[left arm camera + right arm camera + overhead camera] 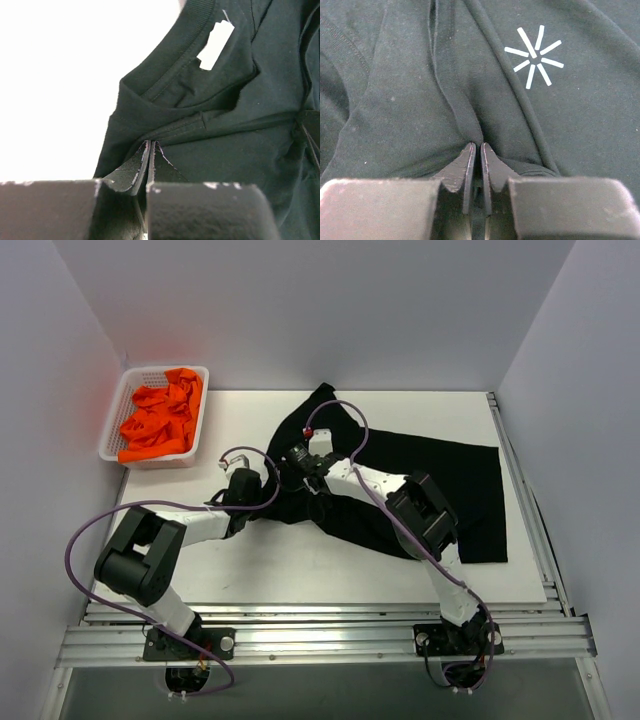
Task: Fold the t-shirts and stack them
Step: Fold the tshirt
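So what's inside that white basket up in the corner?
Crumpled orange t-shirts fill the basket, heaped past its rim. Whatever lies under them, and how many there are, is hidden.

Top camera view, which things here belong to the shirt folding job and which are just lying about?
Job in hand: black t-shirt, pinched by left gripper and right gripper; orange t-shirts, heaped in the white mesh basket.
Lying about: the white mesh basket itself; table.

2 white arms (205, 525) with black joints, looping purple cables (70, 545), dark scuffed fingers (200, 210)
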Controlling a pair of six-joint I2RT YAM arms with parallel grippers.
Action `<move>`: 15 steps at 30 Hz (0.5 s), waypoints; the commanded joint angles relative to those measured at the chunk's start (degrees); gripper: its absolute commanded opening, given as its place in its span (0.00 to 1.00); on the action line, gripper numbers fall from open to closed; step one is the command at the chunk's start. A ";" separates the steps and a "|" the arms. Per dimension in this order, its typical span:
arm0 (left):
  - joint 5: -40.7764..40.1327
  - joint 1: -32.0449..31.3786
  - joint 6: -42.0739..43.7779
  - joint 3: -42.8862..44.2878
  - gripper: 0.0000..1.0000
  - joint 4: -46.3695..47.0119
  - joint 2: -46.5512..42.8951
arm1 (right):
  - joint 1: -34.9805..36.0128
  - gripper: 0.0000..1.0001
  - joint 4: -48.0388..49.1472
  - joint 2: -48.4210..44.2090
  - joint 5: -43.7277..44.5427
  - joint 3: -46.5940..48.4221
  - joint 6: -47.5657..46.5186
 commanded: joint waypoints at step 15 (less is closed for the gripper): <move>-2.08 1.17 0.72 -0.06 0.02 -0.49 5.89 | -2.67 0.11 -3.66 -2.84 3.29 0.64 -2.84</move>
